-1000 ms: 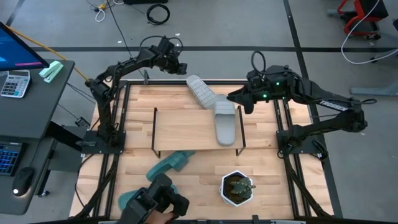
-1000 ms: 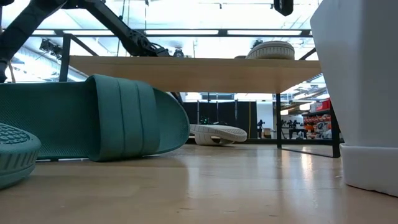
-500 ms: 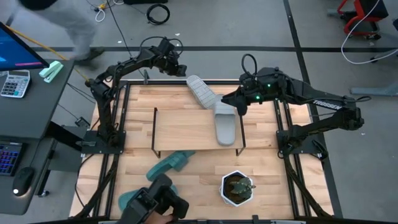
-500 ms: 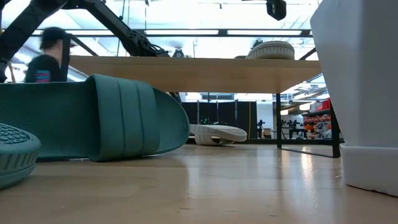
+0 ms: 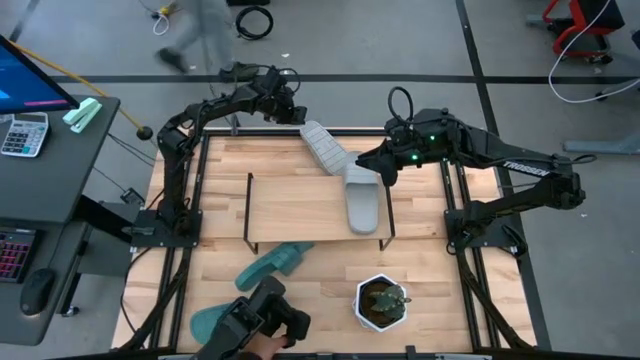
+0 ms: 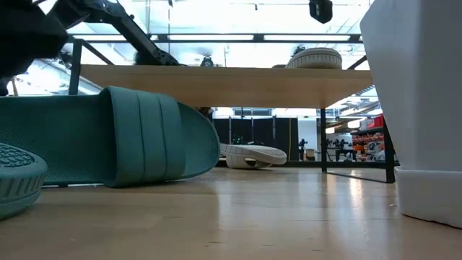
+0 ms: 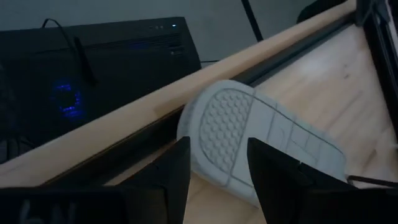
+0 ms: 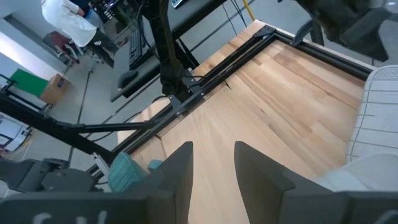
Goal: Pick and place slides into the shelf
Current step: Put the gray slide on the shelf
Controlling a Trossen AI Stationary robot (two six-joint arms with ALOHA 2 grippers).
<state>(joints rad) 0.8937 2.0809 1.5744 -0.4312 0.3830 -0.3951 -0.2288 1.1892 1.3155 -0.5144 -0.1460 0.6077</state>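
Two grey slides at the shelf, two teal ones waiting near

The left gripper (image 5: 297,113) is hovering with parted, empty fingers at the heel of an upturned light grey rubbery slide (image 5: 323,146) lying beyond the far edge of the low wooden-topped wire-legged shelf (image 5: 295,205). The right gripper (image 5: 385,172), also parted and empty, is hanging over the second grey slide (image 5: 362,200) lying on the board. Two teal slides (image 5: 275,263) are lying near. The tilted slide could slip off if nudged. "TROSSEN" is reading on the right arm (image 5: 525,170).
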